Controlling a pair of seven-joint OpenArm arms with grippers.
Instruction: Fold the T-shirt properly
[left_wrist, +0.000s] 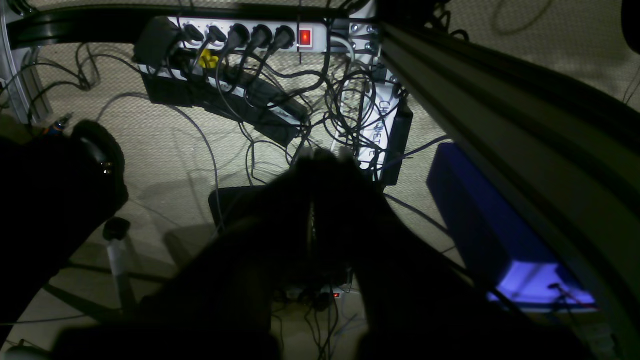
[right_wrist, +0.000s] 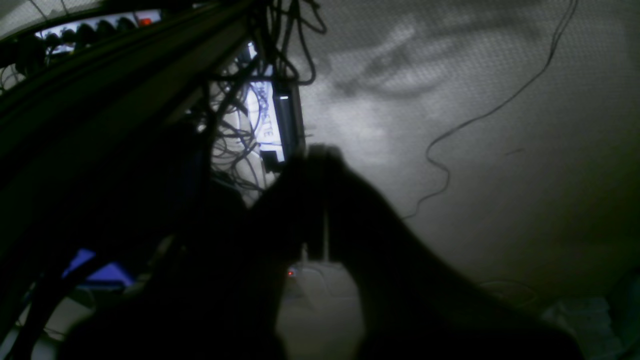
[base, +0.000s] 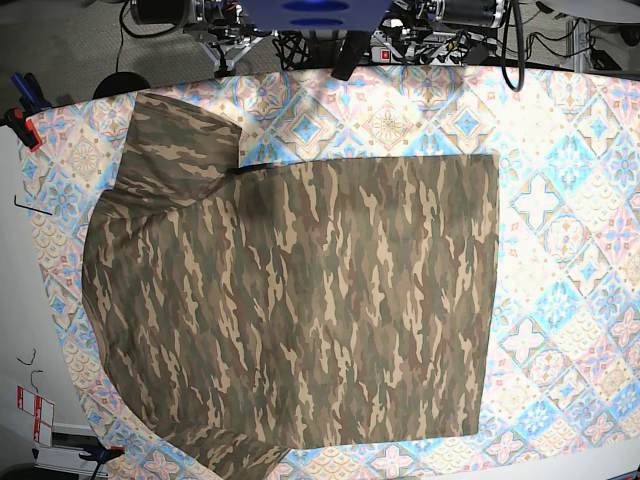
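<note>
I see camouflage olive-brown-tan soft T-shirt (base: 290, 300) flat on blue-pink-cream tile-patterned tablecloth (base: 560, 250), both sleeves spread out. I judge folding mostly left. Left gripper (left_wrist: 325, 156), right gripper (right_wrist: 320, 150) closed, empty, off table.

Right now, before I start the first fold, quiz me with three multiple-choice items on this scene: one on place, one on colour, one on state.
1. Where does the camouflage-print fabric T-shirt lie?
A. Spread on the tile-patterned tablecloth
B. Draped over a chair
C. Bunched on the floor

2. Which colours make up the tablecloth's tiles?
A. Red and black
B. Blue, pink and cream
C. Plain green

3. How do the left gripper and the right gripper stand?
A. Both open wide
B. One clamped on a sleeve
C. Both shut, holding nothing

Key: 1 A, the base view shows the shirt laid out across the cloth. 2 B, the tiles around the shirt show those colours. 3 C, each wrist view shows closed fingers over floor and cables, no fabric between them.
</note>
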